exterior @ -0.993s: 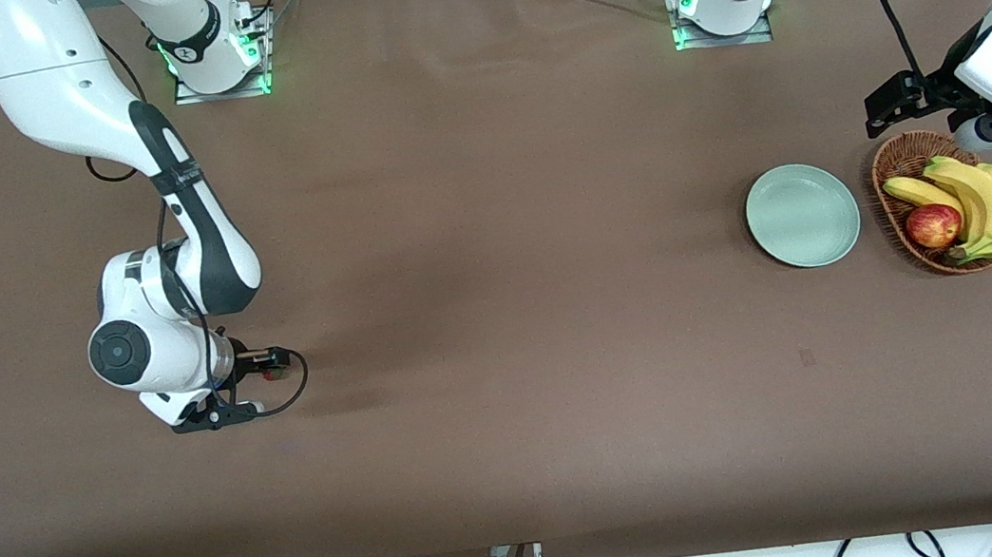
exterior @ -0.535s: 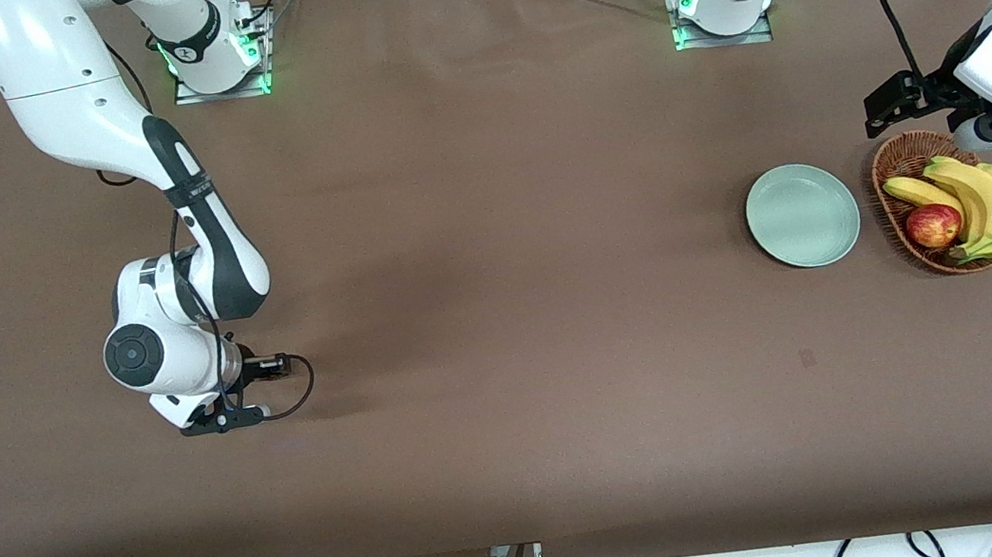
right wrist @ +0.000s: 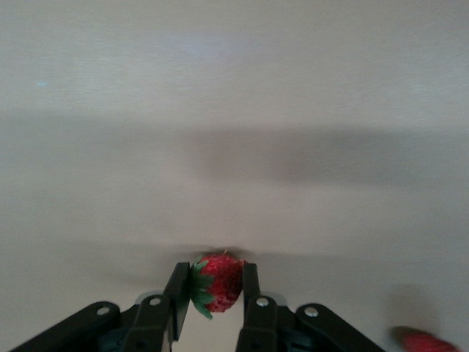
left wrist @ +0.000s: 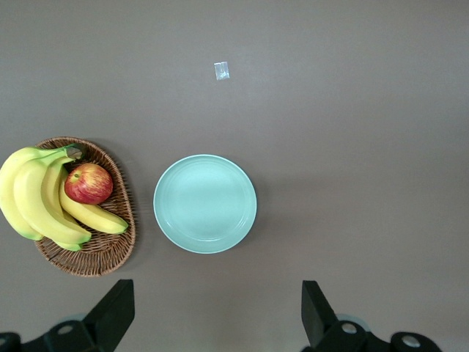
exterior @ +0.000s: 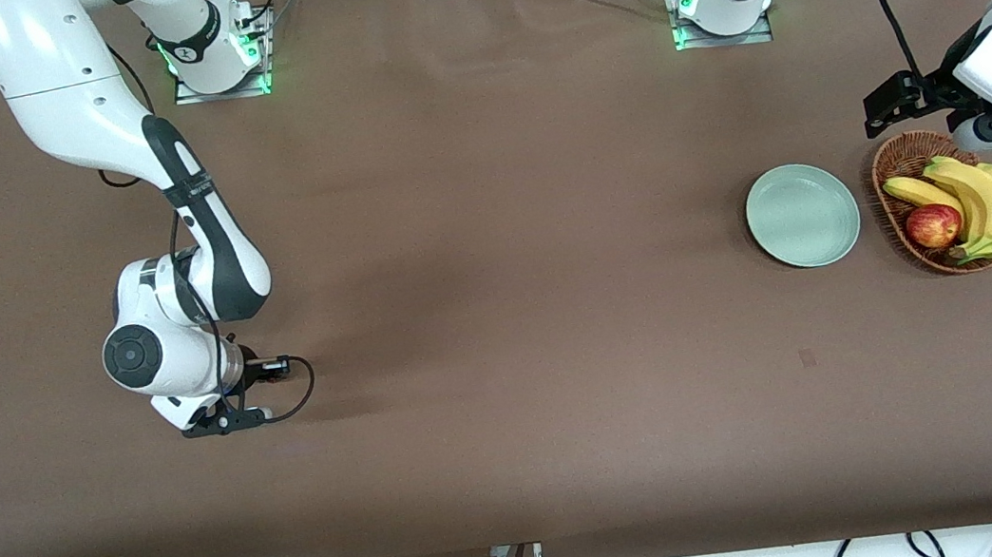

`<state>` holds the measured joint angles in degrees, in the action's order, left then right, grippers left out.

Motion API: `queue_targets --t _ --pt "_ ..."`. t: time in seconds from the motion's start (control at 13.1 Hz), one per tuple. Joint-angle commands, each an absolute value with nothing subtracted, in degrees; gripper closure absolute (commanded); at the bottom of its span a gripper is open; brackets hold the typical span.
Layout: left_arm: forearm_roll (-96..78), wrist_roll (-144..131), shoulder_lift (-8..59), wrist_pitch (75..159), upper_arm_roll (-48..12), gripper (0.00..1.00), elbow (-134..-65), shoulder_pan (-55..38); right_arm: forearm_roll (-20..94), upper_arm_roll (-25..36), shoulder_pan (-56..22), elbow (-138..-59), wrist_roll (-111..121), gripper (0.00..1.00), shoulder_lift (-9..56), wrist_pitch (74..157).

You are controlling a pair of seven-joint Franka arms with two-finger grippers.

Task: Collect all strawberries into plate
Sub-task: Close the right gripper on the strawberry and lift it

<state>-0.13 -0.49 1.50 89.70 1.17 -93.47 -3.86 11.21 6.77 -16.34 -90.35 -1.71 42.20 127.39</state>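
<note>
One strawberry [right wrist: 218, 282], red with a green cap, sits between the fingers of my right gripper [right wrist: 212, 282], which is shut on it down at the table near the right arm's end. In the front view that gripper [exterior: 270, 369] hides the berry under the wrist. A second strawberry [right wrist: 425, 342] lies on the table beside it, cut off by the right wrist view's edge. The pale mint-green plate [exterior: 802, 214] is bare at the left arm's end. My left gripper [left wrist: 216, 323] hangs open and high over the table beside the plate [left wrist: 205, 204], and that arm waits.
A wicker basket [exterior: 892, 159] with bananas [exterior: 984, 200] and an apple [exterior: 933, 225] stands beside the plate at the left arm's end. A small pale scrap [left wrist: 221, 70] lies on the brown cloth. Cables hang along the table edge nearest the front camera.
My right gripper has come down over the strawberry and closed on it; the berry showed red beside the gripper in the front view a second ago. The left arm has not moved.
</note>
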Motion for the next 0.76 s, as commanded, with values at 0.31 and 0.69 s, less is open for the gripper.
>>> queue_targets --t 0.31,0.69 --pt "-1.0 -0.1 1.3 89.6 1.4 0.00 -93.3 -4.2 15.7 0.1 -18.3 -78.8 -19.4 0.88 41.7 115.6" --pt "-1.0 -0.1 1.3 89.6 1.4 0.00 -93.3 -4.3 15.7 -5.4 -25.7 -76.3 -38.9 0.88 42.5 119.6"
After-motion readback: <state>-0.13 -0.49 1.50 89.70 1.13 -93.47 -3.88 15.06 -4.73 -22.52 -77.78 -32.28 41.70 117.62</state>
